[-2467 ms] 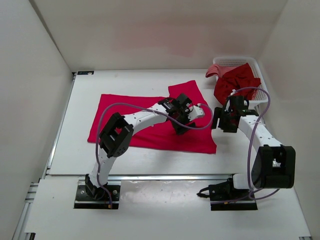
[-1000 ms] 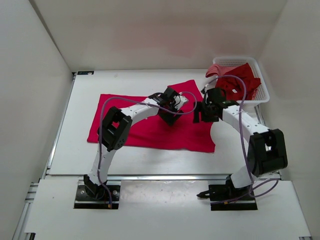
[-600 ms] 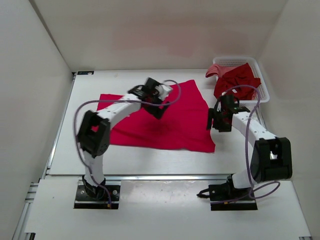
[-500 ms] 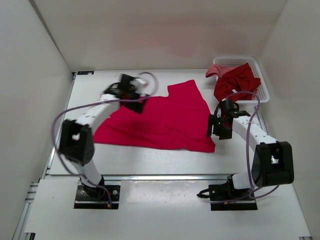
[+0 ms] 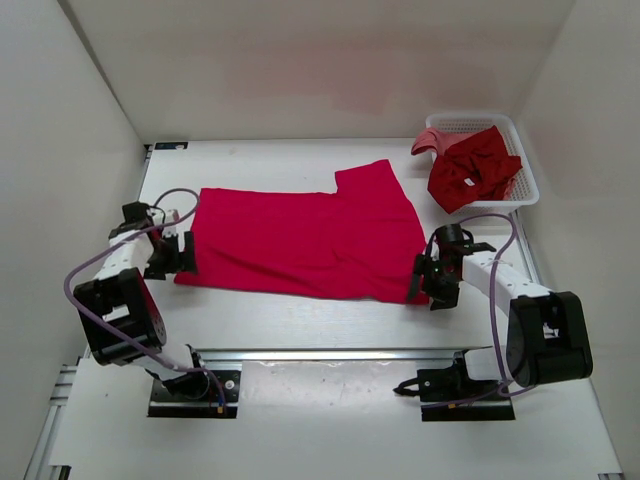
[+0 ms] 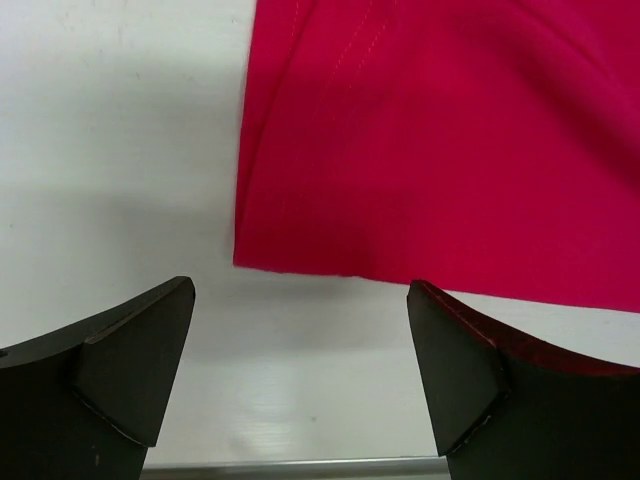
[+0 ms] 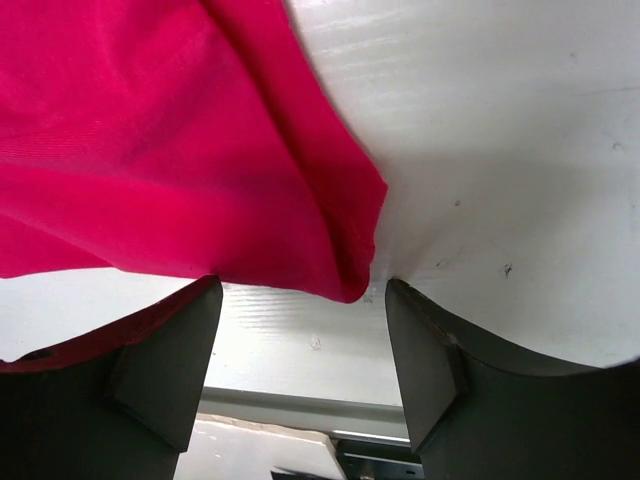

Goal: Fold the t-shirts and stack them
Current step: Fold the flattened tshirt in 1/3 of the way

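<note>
Step in hand, my read: lining up the next fold on the bright pinkish-red t-shirt point(image 5: 300, 240). It lies folded in half across the middle of the table point(image 5: 300, 320), with one flap, likely a sleeve, sticking out toward the far edge. Left gripper point(image 6: 298, 295) is low at the table's left side, jaws wide apart and holding nothing; the shirt's near-left corner sits just ahead of the gap, not between the fingers. Right gripper point(image 7: 302, 290) is at the near-right corner, jaws also apart, with the corner tip lying in the gap and no pinch visible. The dark crimson t-shirt point(image 5: 470, 175) and salmon pink t-shirt point(image 5: 428, 140) are bunched in the white mesh basket point(image 5: 527, 170) at the far right corner. Only folded in half lengthwise so far, so the task is early. Next move probably needs both grippers to slide onto their corners, clamp the hem, then lift together and carry the near edge over. Risk: a crease runs along the left edge, so that grab could catch uneven layers or miss
</note>
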`<state>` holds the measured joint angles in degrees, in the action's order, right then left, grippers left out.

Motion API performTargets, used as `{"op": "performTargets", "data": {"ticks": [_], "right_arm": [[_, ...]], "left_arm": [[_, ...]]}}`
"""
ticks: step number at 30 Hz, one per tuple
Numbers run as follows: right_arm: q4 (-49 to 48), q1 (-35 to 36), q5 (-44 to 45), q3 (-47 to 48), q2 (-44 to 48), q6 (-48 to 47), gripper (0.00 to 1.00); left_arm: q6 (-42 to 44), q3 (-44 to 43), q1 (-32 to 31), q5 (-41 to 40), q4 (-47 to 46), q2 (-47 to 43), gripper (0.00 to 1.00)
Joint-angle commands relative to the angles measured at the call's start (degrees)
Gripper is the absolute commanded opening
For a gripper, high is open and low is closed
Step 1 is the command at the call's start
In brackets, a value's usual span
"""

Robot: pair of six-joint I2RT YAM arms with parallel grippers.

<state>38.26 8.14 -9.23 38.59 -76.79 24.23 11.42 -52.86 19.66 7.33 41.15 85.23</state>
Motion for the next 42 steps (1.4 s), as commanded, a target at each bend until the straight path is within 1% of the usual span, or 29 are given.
{"op": "performTargets", "data": {"ticks": [1, 2, 4, 5, 6, 8, 9, 12, 14, 15, 16, 17, 18, 19, 20, 21, 22, 23, 24, 28, 31, 34, 35, 36, 38, 39, 40, 41, 42], "right_arm": [[-2.7, 0.9, 0.7, -0.2, 0.2, 1.6, 0.66], [-2.7, 0.6, 0.8, -0.7, 0.6, 1.6, 0.66], [-2.9, 0.1, 1.0, -1.6, 0.7, 2.0, 0.65], [-3.3, 0.2, 1.4, -1.8, 1.6, 2.0, 0.65], [-3.5, -0.1, 1.9, -1.8, 2.0, 2.1, 0.65], [-2.6, -0.1, 2.1, -2.1, 2.3, 2.2, 0.64], [-3.1, -0.2, 2.1, -2.0, 2.4, 2.1, 0.63], [-2.7, 0.6, 2.9, -1.9, 1.7, 2.4, 0.62], [-3.1, 0.8, 2.5, -2.5, 1.3, 2.6, 0.56], [-2.9, 1.0, 2.2, -1.9, 1.2, 2.5, 0.54], [-3.5, 0.9, 1.9, -1.9, 0.7, 3.0, 0.51], [-3.4, 1.0, 1.6, -1.9, 0.8, 2.4, 0.43], [-3.3, 1.0, 1.4, -1.9, 0.8, 2.4, 0.38], [-3.6, 0.9, 1.4, -2.3, 0.8, 2.5, 0.27], [-4.2, 0.9, 1.5, -2.3, 0.7, 2.8, 0.16], [-4.3, 0.5, 1.2, -2.4, 0.9, 3.1, 0.07], [-4.9, -0.1, 0.6, -2.8, 1.0, 3.4, 0.03], [-4.9, -1.5, 0.2, -2.8, 1.2, 3.2, 0.01], [-4.9, -2.1, 0.0, -2.6, 1.6, 3.2, 0.00], [-2.1, -8.0, -0.1, -1.5, 3.5, 1.3, 0.00], [2.8, -10.4, 2.1, 0.3, 6.6, -0.5, 0.00], [6.7, -10.5, 1.8, 1.0, 8.8, -0.2, 0.00], [8.1, -8.2, 2.8, 1.1, 8.8, 0.2, 0.01], [8.2, -6.0, 3.4, 2.0, 9.0, 0.5, 0.00], [10.1, -4.6, 2.7, 3.0, 7.1, 1.3, 0.00], [11.0, -5.4, 2.0, 3.2, 6.4, 1.3, 0.11], [11.5, -6.1, 1.1, 3.6, 4.9, 1.6, 0.19], [13.0, -7.0, 0.9, 3.9, 4.6, 1.1, 0.21], [14.4, -7.4, 1.3, 4.7, 4.5, 0.8, 0.27]], "left_arm": [[-0.7, -1.6, 3.3, 7.3, -3.3, 0.9, 0.98], [-1.0, -3.2, 5.1, 8.3, -3.2, 3.3, 0.98], [-1.1, -4.4, 6.0, 8.2, -2.3, 7.5, 0.99], [-0.3, -5.1, 5.1, 7.5, -2.0, 7.9, 0.99], [0.7, -5.1, 4.5, 4.9, -2.3, 8.5, 0.99], [2.0, -3.3, 0.1, -1.6, -3.2, 8.0, 0.99], [2.8, -2.2, -2.1, -2.0, -3.3, 7.7, 0.98], [1.7, -1.3, -5.3, -4.1, -4.4, 8.3, 0.99], [1.1, -2.0, -5.1, -6.2, -4.8, 9.7, 0.95], [0.7, -2.8, -4.5, -6.3, -4.8, 10.7, 0.89], [0.4, -3.1, -3.9, -6.4, -4.8, 11.4, 0.79], [0.1, -3.8, -2.7, -6.5, -4.7, 11.8, 0.65], [0.2, -4.2, -1.1, -5.8, -4.8, 12.0, 0.57], [0.4, -4.0, -1.0, -6.7, -5.0, 12.3, 0.41], [0.8, -3.7, -0.3, -6.8, -5.0, 12.4, 0.31], [1.1, -3.2, -0.3, -7.2, -5.2, 12.3, 0.25], [1.8, -2.8, -0.3, -6.9, -5.5, 12.1, 0.15], [1.8, -1.7, -0.4, -7.2, -5.5, 11.6, 0.05], [2.0, -1.5, -0.9, -7.2, -5.5, 10.8, 0.00], [3.8, -0.7, -0.9, -7.2, -2.7, 7.9, 0.00], [6.1, -2.2, 0.7, -7.2, 3.6, 5.7, 0.00], [8.7, -3.6, 2.7, -8.6, 9.5, 4.7, 0.00], [9.8, -3.4, 2.8, -8.7, 11.5, 4.3, 0.00], [10.3, -3.0, 2.4, -9.7, 12.2, 4.2, 0.00], [11.5, -0.1, -0.3, -11.1, 12.7, 3.3, 0.00], [12.1, 0.4, -1.1, -11.7, 12.8, 2.5, 0.05], [12.0, 2.0, -2.4, -12.2, 12.5, 1.7, 0.08], [12.0, 2.9, -2.5, -12.5, 12.2, 1.0, 0.19], [12.0, 3.7, -3.0, -12.4, 12.2, -0.3, 0.33]]}}
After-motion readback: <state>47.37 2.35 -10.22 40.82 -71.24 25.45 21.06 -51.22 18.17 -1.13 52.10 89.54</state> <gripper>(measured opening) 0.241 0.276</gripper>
